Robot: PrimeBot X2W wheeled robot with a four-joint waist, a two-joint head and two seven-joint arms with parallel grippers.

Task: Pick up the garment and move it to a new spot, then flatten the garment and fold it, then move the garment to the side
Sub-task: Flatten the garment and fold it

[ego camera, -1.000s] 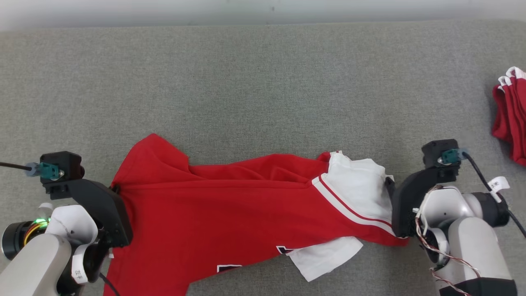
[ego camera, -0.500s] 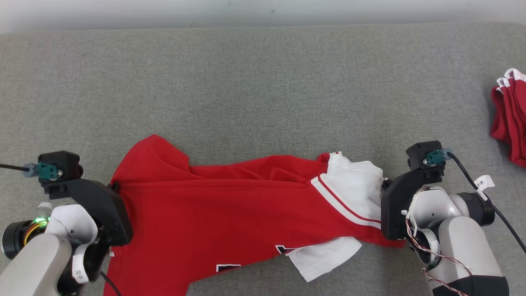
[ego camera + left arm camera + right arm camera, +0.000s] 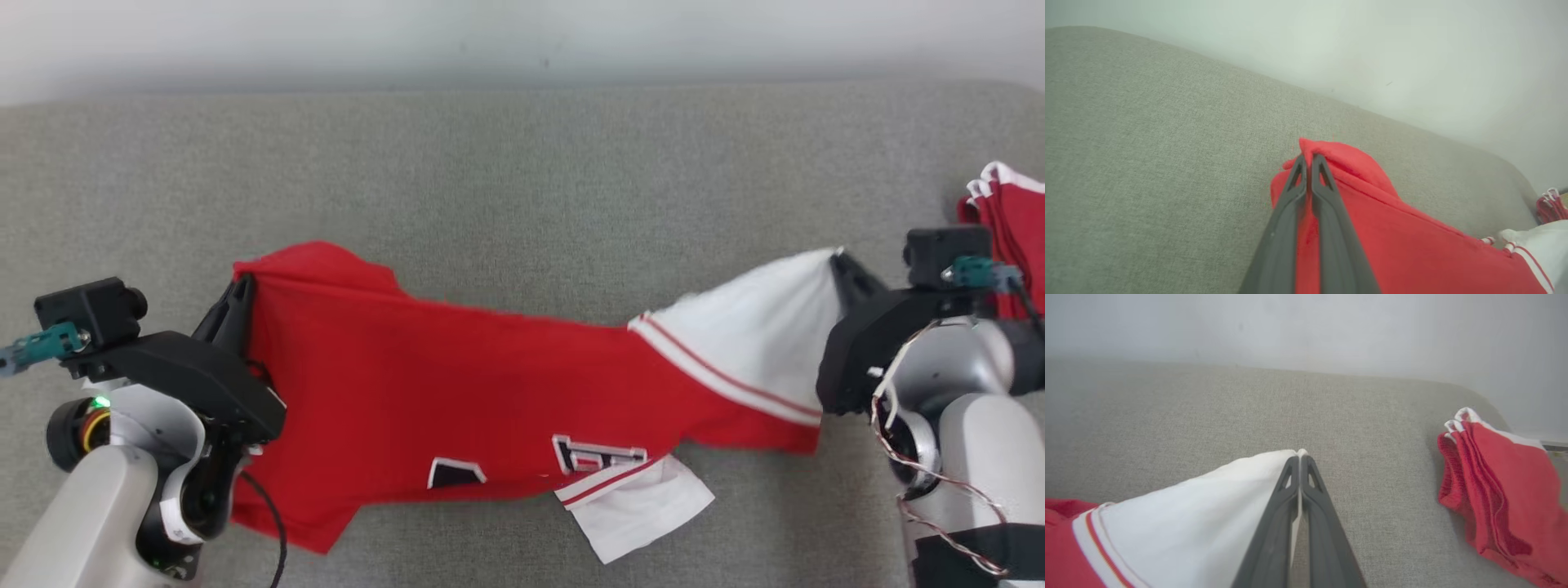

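No words can be read. The red jersey (image 3: 490,384) has two dark, white-edged letter patches along its lower edge: the first patch (image 3: 454,472) near the middle, the second patch (image 3: 600,454) beside its white sleeve (image 3: 645,510). Both are cut off by folds.

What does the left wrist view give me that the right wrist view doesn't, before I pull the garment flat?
Left wrist view: the left pincer shut on a red corner of the garment, whose red body runs off toward the lower right. Right wrist view: the right pincer shut on the tip of the white sleeve, drawn taut. Both: the grey surface, the pale wall, the sleeve's red-striped band and the folded red pile at the right.
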